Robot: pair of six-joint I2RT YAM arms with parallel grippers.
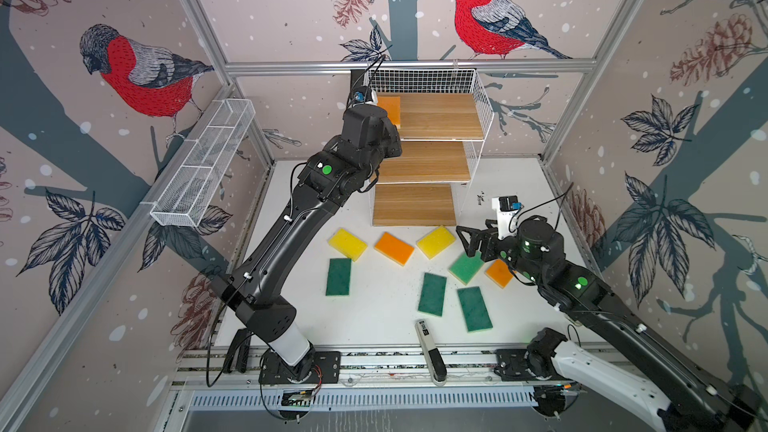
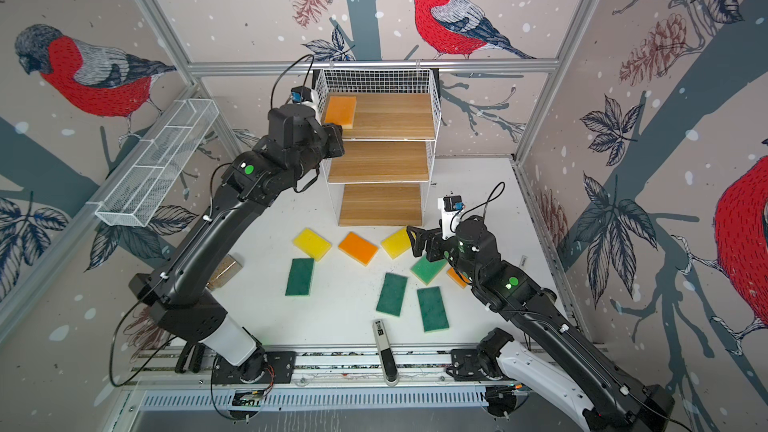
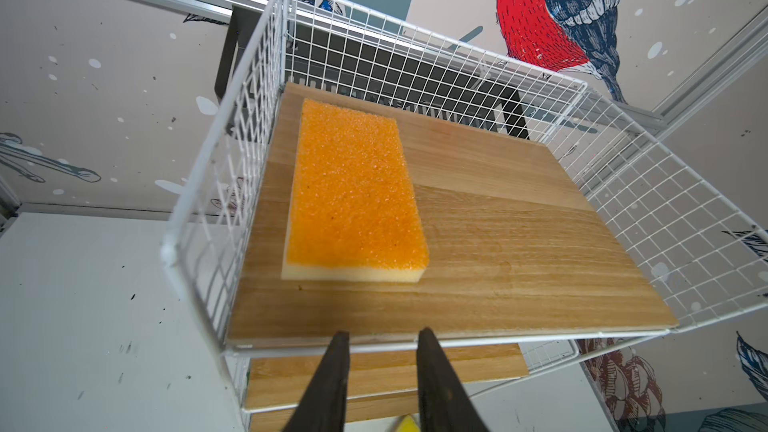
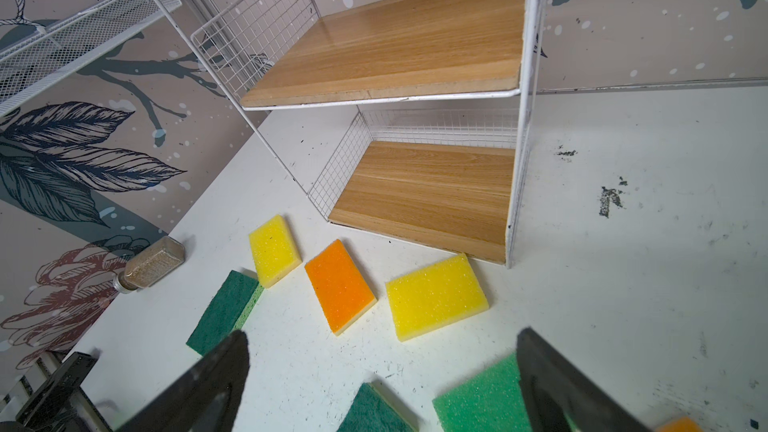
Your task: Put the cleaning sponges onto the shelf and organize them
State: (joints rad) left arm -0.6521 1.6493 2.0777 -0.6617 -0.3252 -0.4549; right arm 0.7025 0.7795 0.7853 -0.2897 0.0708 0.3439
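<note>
The right gripper (image 4: 382,334) is hanging with jaws wide apart, empty, the light green sponge (image 4: 478,403) lying slantwise on the table (image 4: 623,243) just under one jaw, nearest this arm; the left gripper (image 3: 382,332) is holding nothing, jaws nearly together, facing the orange sponge (image 3: 355,197) along the shelf's (image 3: 519,243) left edge

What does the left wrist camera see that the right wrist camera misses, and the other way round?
Left wrist only: an orange sponge lying flat on the top board, and the left gripper, jaws narrowly apart, empty. Right wrist only: a second orange sponge and a green sponge loose on the table, a small jar, and the right gripper, wide open. Both: the white wire shelf with wood boards, and the white table.
</note>
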